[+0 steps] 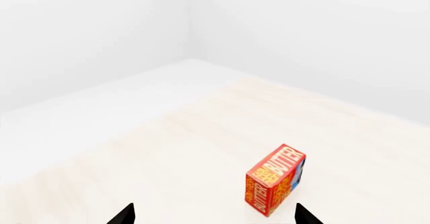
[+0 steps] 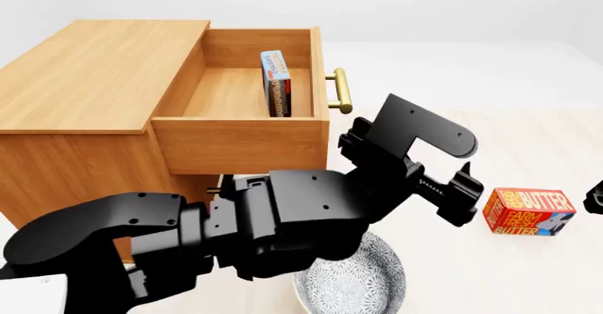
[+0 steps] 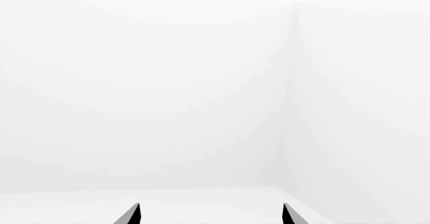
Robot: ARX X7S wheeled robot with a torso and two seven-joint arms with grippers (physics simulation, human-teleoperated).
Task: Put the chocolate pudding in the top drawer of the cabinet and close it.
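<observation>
Chocolate pudding point(image 2: 275, 82) is standing on edge inside the top drawer point(image 2: 240, 134) of the cabinet point(image 2: 85, 81), which is hanging open. Beside the brass handle point(image 2: 341, 90), the left claw point(image 2: 452, 190) is hovering wide and empty, nearer than the right claw point(image 3: 209, 215), also spread wide.
</observation>
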